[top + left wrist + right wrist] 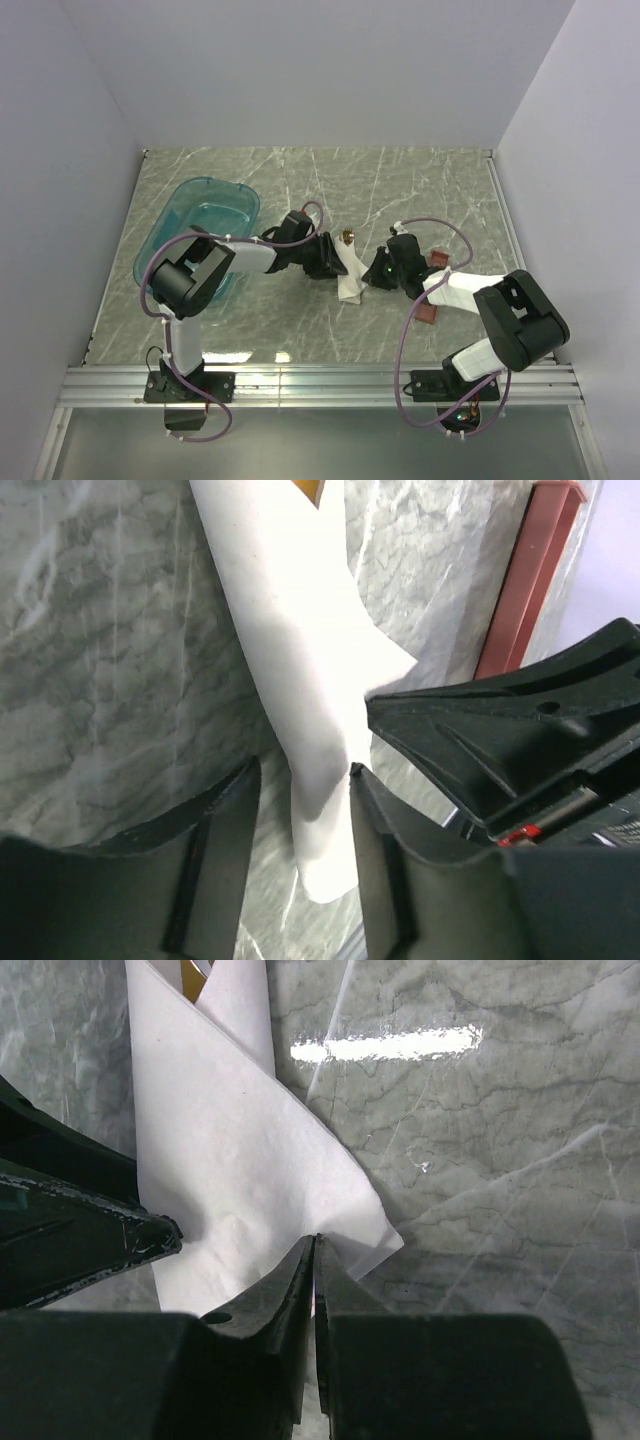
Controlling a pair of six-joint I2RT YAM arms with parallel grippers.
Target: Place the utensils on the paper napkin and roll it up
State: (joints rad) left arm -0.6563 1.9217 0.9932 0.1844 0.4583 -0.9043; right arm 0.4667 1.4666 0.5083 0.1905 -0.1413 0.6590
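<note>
The paper napkin lies as a narrow white bundle in the middle of the table. A brownish utensil tip sticks out of its far end; the rest of the utensils are hidden inside. The tip also shows in the left wrist view and the right wrist view. My left gripper is open and straddles the bundle, which touches its right finger. My right gripper is shut on the edge of the napkin's loose flap. Both grippers flank the bundle.
A translucent teal tub stands at the left. A long reddish-brown tray lies under the right arm and shows in the left wrist view. The right gripper's black body is close to the left fingers.
</note>
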